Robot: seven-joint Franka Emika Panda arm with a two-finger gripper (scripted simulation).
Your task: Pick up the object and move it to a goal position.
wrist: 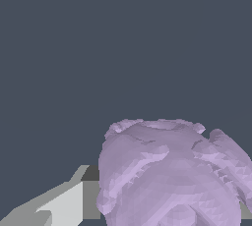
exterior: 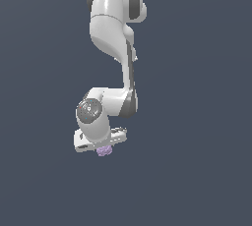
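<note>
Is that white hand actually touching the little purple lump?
Touching, it seems. In the wrist view the purple lump sits flush against a finger, no gap showing. The exterior view shows it tucked under the hand.

White arm [exterior: 114, 43] hangs down, wrist bent, hand [exterior: 101, 146] low, fingers [wrist: 64, 205] hugging lilac object [wrist: 172, 176]

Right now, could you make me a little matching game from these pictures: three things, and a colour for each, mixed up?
Things:
1. lumpy object
2. arm
3. background

Colours:
A. dark slate blue-grey
B. pale lilac
C. white with dark grey joints

Pairs: 1-B, 2-C, 3-A
</note>
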